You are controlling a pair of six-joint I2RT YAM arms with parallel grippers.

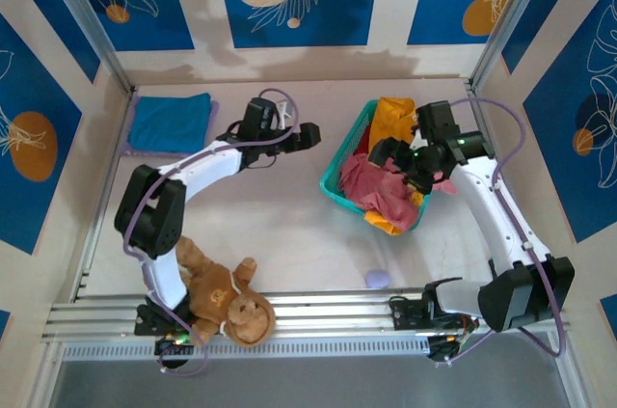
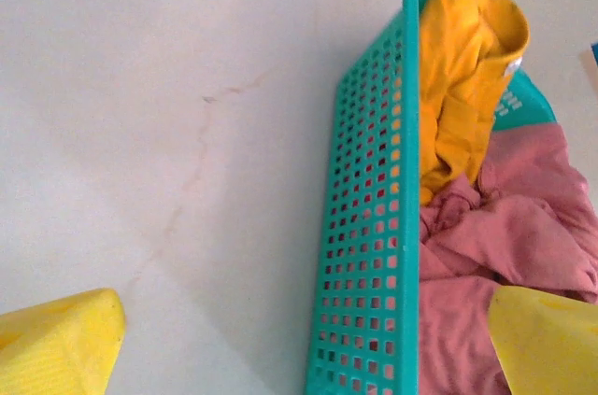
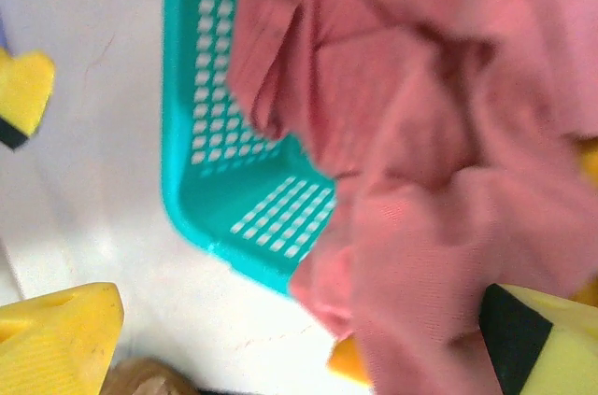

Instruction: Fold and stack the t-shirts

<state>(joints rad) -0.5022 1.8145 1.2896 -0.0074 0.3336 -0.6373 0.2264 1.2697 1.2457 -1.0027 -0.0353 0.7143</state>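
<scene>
A salmon-pink t-shirt (image 1: 376, 184) and a mustard-yellow t-shirt (image 1: 393, 117) are showing against the teal perforated basket (image 1: 335, 162). A blue t-shirt (image 1: 171, 122) is showing upper left, a brown monkey (image 1: 227, 294) lower left.

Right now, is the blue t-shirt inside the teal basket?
No, the blue t-shirt lies folded on the table at its far left corner, well apart from the teal basket on the right.

The salmon-pink shirt (image 3: 420, 180) is blurred and runs off the right wrist view's edges.
</scene>
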